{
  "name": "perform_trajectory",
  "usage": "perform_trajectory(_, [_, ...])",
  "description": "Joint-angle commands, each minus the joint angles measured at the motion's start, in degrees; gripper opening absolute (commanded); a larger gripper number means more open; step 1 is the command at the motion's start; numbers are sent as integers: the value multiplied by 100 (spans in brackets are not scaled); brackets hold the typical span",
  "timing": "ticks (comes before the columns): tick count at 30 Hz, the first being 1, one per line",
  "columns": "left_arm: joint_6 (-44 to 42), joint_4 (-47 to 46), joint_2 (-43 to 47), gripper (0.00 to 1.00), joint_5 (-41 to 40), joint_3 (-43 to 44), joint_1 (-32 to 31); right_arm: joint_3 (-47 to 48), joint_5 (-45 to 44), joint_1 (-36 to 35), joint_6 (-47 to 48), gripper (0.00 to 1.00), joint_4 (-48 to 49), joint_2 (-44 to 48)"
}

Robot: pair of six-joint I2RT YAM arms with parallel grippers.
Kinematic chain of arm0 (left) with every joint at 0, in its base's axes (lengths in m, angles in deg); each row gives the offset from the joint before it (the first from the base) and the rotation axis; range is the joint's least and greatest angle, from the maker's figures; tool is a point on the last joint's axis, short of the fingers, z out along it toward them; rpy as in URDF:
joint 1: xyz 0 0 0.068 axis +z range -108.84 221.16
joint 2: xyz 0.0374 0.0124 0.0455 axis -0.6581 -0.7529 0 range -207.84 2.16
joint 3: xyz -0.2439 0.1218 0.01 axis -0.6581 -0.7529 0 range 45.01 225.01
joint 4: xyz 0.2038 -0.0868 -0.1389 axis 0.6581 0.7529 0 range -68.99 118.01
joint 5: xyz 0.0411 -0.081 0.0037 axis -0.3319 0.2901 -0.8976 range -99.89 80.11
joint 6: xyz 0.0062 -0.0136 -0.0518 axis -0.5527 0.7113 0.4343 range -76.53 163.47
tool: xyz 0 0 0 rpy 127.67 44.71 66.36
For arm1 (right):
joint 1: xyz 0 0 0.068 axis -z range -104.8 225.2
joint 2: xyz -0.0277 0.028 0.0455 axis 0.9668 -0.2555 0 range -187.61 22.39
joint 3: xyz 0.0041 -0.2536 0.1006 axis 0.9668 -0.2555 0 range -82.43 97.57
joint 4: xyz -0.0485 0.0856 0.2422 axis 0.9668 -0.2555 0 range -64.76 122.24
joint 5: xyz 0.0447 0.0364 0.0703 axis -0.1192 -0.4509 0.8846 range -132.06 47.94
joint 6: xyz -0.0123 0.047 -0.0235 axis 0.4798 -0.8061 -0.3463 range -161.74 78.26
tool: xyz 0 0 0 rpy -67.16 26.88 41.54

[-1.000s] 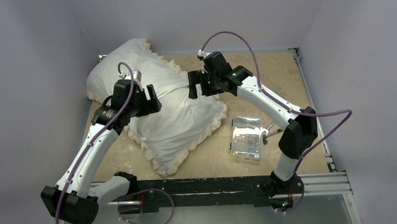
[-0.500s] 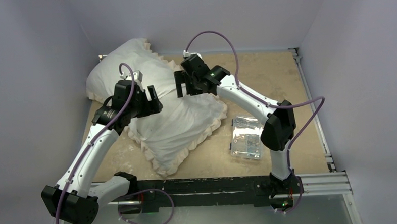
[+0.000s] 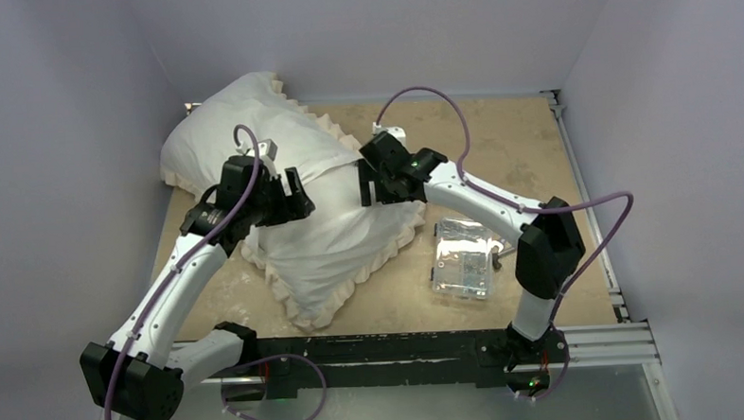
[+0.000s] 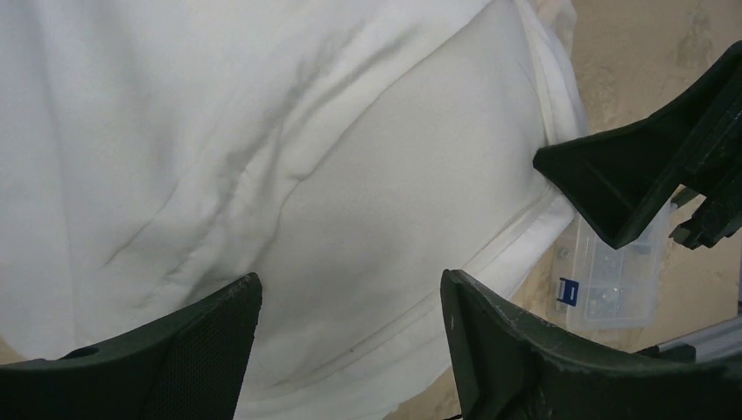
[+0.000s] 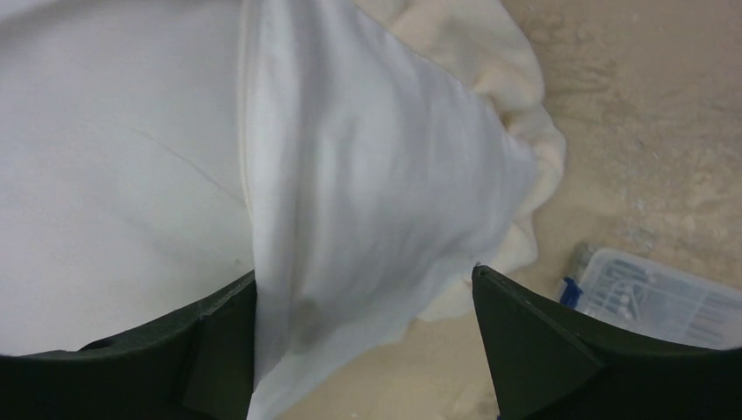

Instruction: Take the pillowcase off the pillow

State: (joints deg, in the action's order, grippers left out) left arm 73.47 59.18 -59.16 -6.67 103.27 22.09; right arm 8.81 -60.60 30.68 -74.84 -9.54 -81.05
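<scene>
Early stage: pillow [image 5: 105, 131] apparently mostly inside pillowcase [image 5: 376, 192]. Left pincer [image 4: 350, 289] spread above it; right pincer [image 5: 363, 280] spread astride its open edge, nothing pinched.

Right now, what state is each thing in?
pillowcase: still on the pillow, white back up, back flap loose.
pillow: inside the pillowcase, bare at the opening.
left fingers: open, above the pillowcase.
right fingers: open, astride the back flap.
clear plastic box: closed, beside the pillowcase.

pillow [image 5: 114, 131] in pillowcase [image 3: 322, 241] | pillowcase on table [image 3: 498, 138], left half | plastic box [image 3: 463, 256] just right of pillowcase
</scene>
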Motion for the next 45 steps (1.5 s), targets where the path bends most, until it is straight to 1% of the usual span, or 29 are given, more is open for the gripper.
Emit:
perform_trajectory(1, [243, -421, 23, 73, 304, -154, -187, -1000, -303, 99, -203, 85, 114, 605])
perform_trajectory(5, [422, -536, -193, 71, 168, -18, -468, -1955, 142, 269, -268, 84, 910, 967])
perform_trajectory(6, [484, -562, -280, 70, 53, 47, -651, -2194, 355, 351, -653, 63, 1134, 1058])
perform_trajectory(7, [552, -583, -373, 70, -126, 118, -806, -2431, 526, 433, -676, 57, 1378, 1152])
perform_trajectory(10, [810, -656, -750, 69, -741, 368, -1333, -3136, 1240, 825, -552, 48, 2211, 1452])
perform_trajectory(12, [1054, -641, -1053, 68, -1002, 580, -1526, -3554, 1758, 1103, -409, 41, 2661, 1586])
perform_trajectory(15, [1369, -417, -1553, 66, -1239, 1143, -1787, -3767, 2421, 1341, -184, 30, 3065, 1593])
perform_trajectory(18, [1535, -217, -1971, 66, -1840, 1612, -2195, -4016, 2826, 1412, -65, 20, 3505, 1520])
perform_trajectory(20, [1703, -27, -2317, 66, -2161, 1971, -2392, -4240, 3208, 1513, -117, 15, 3871, 1418])
perform_trajectory(24, [1964, 583, -2979, 66, -2940, 2776, -2946, -4580, 3817, 1578, -274, 9, 4515, 1273])
perform_trajectory(27, [2164, 1011, -3481, 67, -3439, 3276, -3217, -4731, 4136, 1579, -222, 5, 4737, 1247])
perform_trajectory(29, [2342, 1296, -3751, 67, -3690, 3531, -3317, -4823, 4198, 1582, -198, 4, 4810, 1285])
perform_trajectory(32, [2635, 1609, -4097, 69, -4064, 3634, -3399, -4906, 4300, 1580, -161, 2, 4937, 1326])
perform_trajectory(35, [2927, 1797, -4420, 73, -4320, 3652, -3415, -4990, 4415, 1582, -166, 1, 5040, 1375])
perform_trajectory(38, [3230, 1806, -4705, 78, -4454, 3631, -3410, -5088, 4408, 1577, -137, 0, 5100, 1424])
perform_trajectory(40, [3312, 1639, -4870, 81, -4400, 3533, -3402, -5096, 4412, 1577, -114, 0, 5107, 1410])
perform_trajectory(43, [3321, 1143, -4932, 82, -4132, 3288, -3396, -5095, 4399, 1582, -108, 0, 5117, 1380])
perform_trajectory(45, [3335, 723, -4916, 83, -3812, 2927, -3326, -5091, 4346, 1584, -109, 0, 5119, 1386])
